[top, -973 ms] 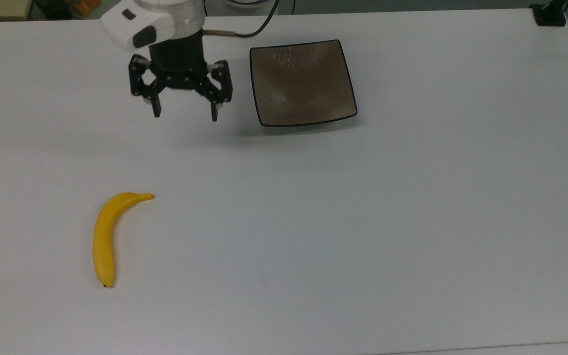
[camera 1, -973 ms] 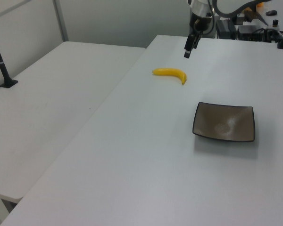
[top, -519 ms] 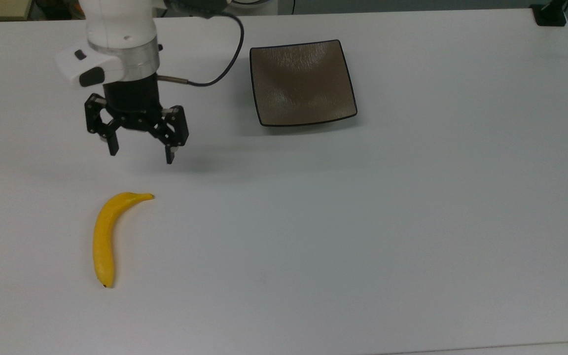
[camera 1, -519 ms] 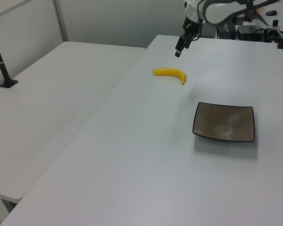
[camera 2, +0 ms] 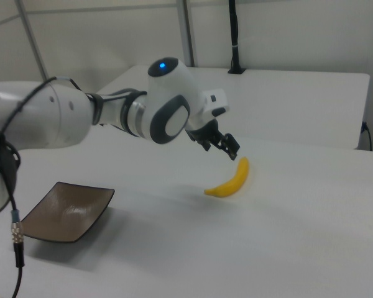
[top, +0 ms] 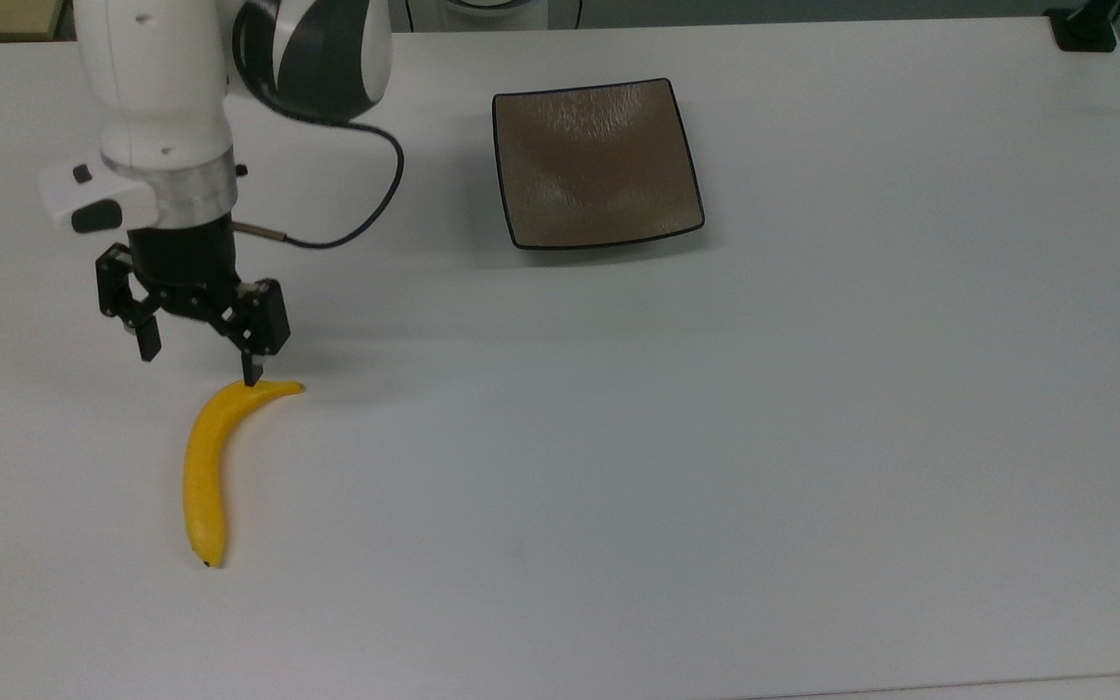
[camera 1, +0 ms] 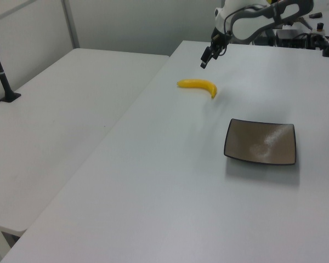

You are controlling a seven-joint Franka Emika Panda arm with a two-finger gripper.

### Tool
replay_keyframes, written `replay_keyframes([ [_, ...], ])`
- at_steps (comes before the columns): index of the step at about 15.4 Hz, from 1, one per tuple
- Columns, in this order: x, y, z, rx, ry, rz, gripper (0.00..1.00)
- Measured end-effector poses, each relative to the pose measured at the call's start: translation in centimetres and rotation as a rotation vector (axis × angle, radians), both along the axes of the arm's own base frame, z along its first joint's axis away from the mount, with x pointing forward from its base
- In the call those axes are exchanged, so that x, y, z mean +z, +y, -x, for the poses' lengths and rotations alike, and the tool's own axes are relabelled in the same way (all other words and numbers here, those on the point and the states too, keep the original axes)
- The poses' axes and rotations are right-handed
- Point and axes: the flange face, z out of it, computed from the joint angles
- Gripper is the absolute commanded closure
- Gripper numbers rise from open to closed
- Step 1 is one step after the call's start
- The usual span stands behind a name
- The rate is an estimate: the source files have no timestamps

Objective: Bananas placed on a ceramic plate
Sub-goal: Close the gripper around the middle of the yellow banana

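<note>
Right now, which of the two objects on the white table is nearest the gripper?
The yellow curved banana: the open black gripper hangs by its stem end, while the square brown ceramic plate lies far off.

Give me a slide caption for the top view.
Open gripper hovers by the stem end of the banana on a white table; the plate sits empty.

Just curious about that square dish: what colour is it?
Glossy brown-grey with a thin black rim, clearest in the top view: the ceramic plate.

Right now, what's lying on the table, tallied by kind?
banana: 1
plate: 1
Total: 2
</note>
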Motion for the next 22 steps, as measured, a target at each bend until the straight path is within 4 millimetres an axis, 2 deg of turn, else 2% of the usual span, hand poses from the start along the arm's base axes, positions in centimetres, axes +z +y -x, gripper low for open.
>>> replay_keyframes([
  [6,-6.5,-1.7,-1.9,-0.030,-0.014,-0.003,0.00],
  [10,-9.1,-2.0,-2.7,-0.031,0.007,-0.006,0.01],
  [11,-9.9,-2.0,-2.8,-0.033,0.013,-0.009,0.19],
  [12,-10.3,-2.0,-2.8,-0.036,0.017,-0.010,0.49],
  [13,-10.7,-2.0,-2.9,-0.040,0.021,-0.013,0.74],
  [14,-11.0,-2.0,-2.9,-0.042,0.025,-0.015,0.88],
  [17,-11.3,-2.1,-3.0,-0.039,0.024,-0.013,0.89],
  [22,-10.5,-2.2,-3.3,-0.011,0.000,0.006,0.87],
])
